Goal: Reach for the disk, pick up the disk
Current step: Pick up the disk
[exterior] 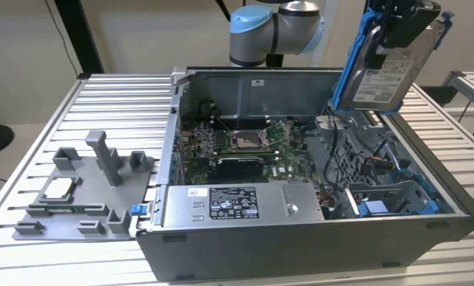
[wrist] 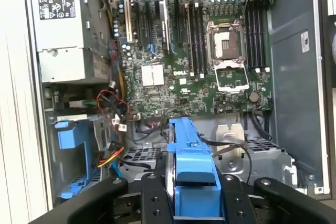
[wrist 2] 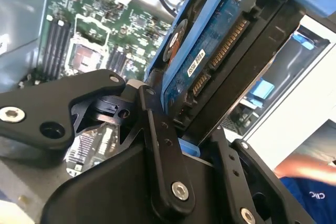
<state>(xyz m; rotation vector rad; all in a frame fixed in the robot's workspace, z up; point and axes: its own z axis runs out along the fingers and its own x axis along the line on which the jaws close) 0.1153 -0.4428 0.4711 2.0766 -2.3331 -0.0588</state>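
In the exterior view the gripper (exterior: 404,27) was clamped on the disk (exterior: 384,71), which hung on edge above the open computer case (exterior: 221,77) toward the exterior view's right, its long axis close to vertical and slightly tilted, its white label facing the camera and its blue frame (exterior: 356,47) running down one side. The disk was clear of the case, over the drive bays (exterior: 396,196), where a blue carrier (exterior: 377,208) lay; the power supply (exterior: 237,205) and motherboard (exterior: 241,143) sat in the case too. In the second wrist view the black fingers (wrist 2: 157,145) pinched the disk (wrist 2: 210,61) from both sides, its circuit-board face and connector edge showing, with the motherboard (wrist 2: 79,40) beneath. In the first wrist view the disk's blue frame (wrist: 191,166) stood edge-on between the fingers (wrist: 152,198), directly above the bay floor (wrist: 241,156), with a blue carrier (wrist: 71,148) in the neighbouring bay beside the power supply (wrist: 63,24).
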